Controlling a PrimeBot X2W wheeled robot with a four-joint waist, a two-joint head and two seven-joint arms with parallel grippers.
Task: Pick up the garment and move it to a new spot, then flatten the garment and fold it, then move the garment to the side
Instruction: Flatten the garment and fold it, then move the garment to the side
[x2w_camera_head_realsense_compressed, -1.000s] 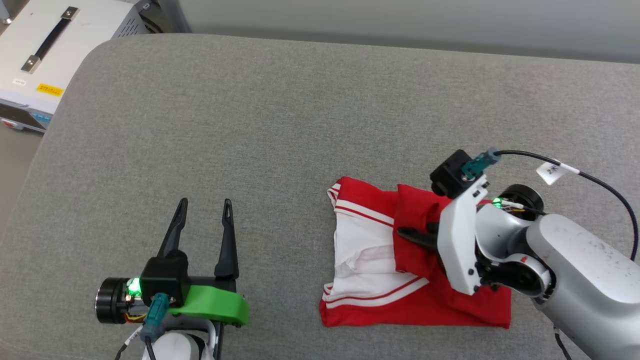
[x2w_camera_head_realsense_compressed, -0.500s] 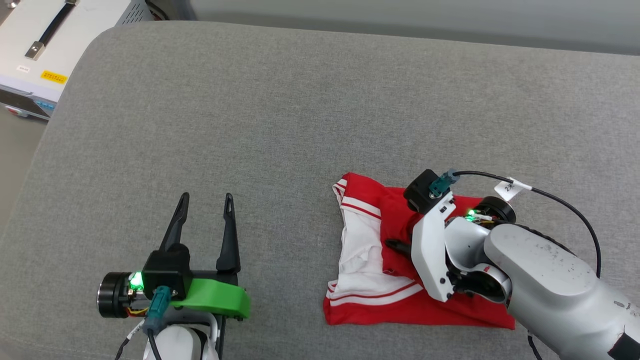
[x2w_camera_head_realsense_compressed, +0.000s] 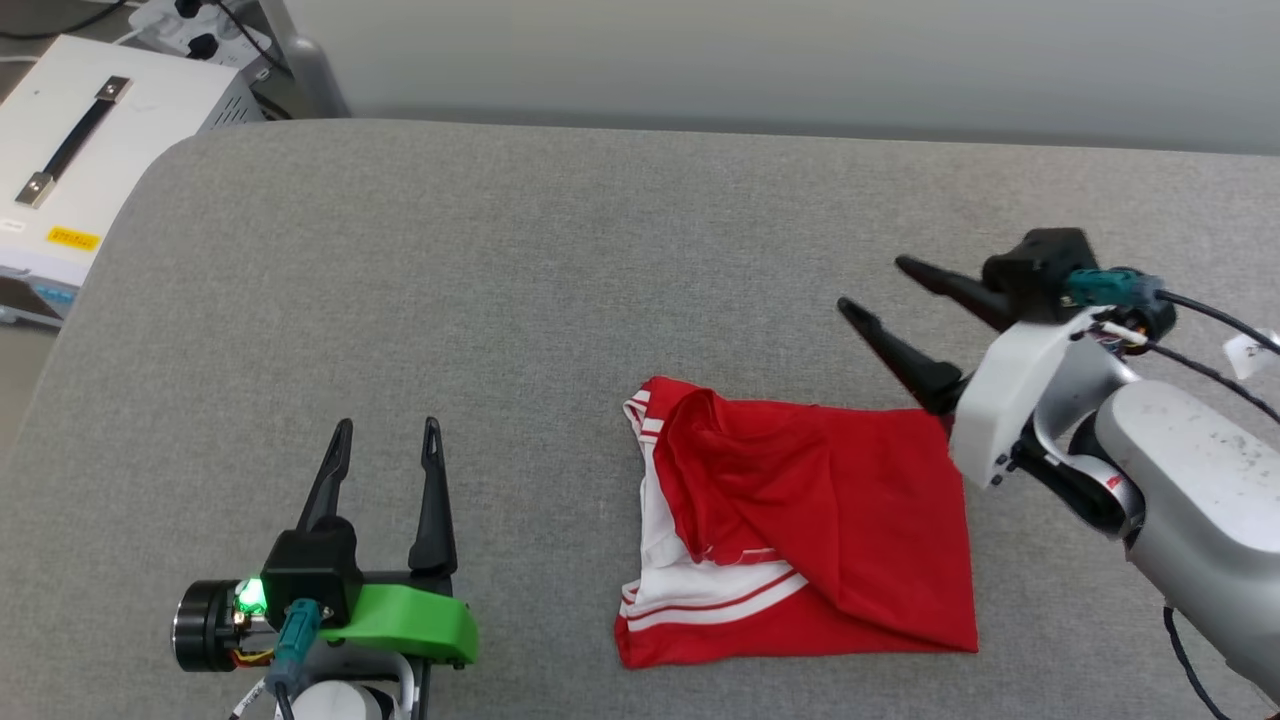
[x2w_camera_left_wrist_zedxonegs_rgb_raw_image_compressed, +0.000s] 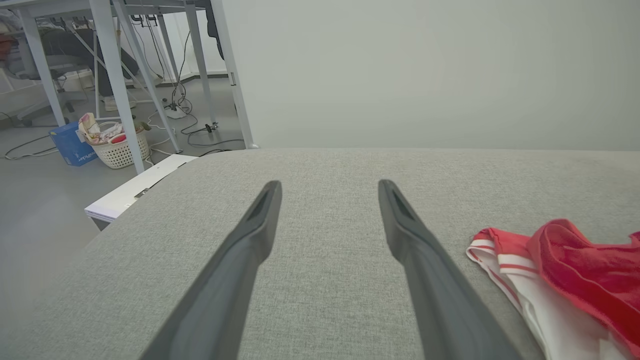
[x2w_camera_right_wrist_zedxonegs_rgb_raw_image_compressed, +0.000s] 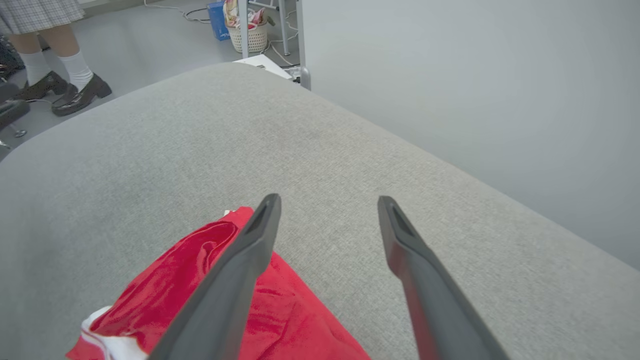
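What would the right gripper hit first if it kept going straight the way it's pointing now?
Most likely the bare grey cushion: the open right gripper points past the garment, which lies back by one finger, not ahead. Its height is unclear, so it might skim over.

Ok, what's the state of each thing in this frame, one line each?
garment: folded, lying on the grey cushion, top red layer rumpled, held by nothing.
left gripper: open, empty, fingers over bare cushion.
right gripper: open, empty, fingers by the garment's far right corner.
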